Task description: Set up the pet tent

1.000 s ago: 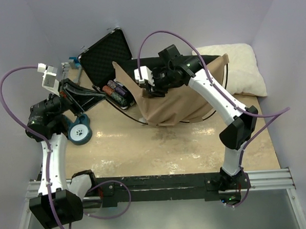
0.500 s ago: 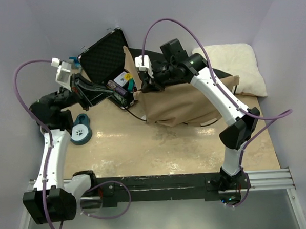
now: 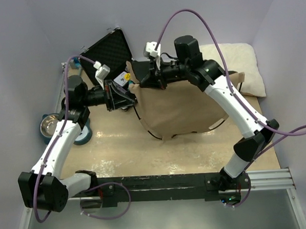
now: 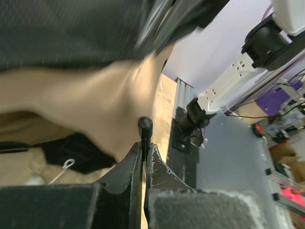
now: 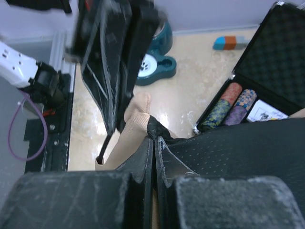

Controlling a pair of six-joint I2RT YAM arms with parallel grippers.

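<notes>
The pet tent [image 3: 186,107] hangs as a tan canvas sheet over the middle of the table, with a thin dark pole [image 3: 148,129] curving along its lower edge. My right gripper [image 3: 140,85] is shut on the tent's upper left corner, where tan canvas meets the black panel [image 5: 153,130]. My left gripper [image 3: 127,99] sits just left of that corner, shut on a thin dark pole with a rounded tip [image 4: 145,125]. In the right wrist view the left gripper [image 5: 113,121] is blurred and close, and the pole's end [image 5: 100,159] pokes out below it.
An open black case [image 3: 109,54] with coloured chips [image 5: 233,102] stands behind the left gripper. A white pillow [image 3: 240,69] lies at the back right. A teal bowl stand [image 3: 83,134] and a metal bowl [image 3: 51,123] sit at the left edge.
My right gripper has shut on the tent's corner and carried it up. My left arm has swung right from the table's left side to the tent corner, still shut.
</notes>
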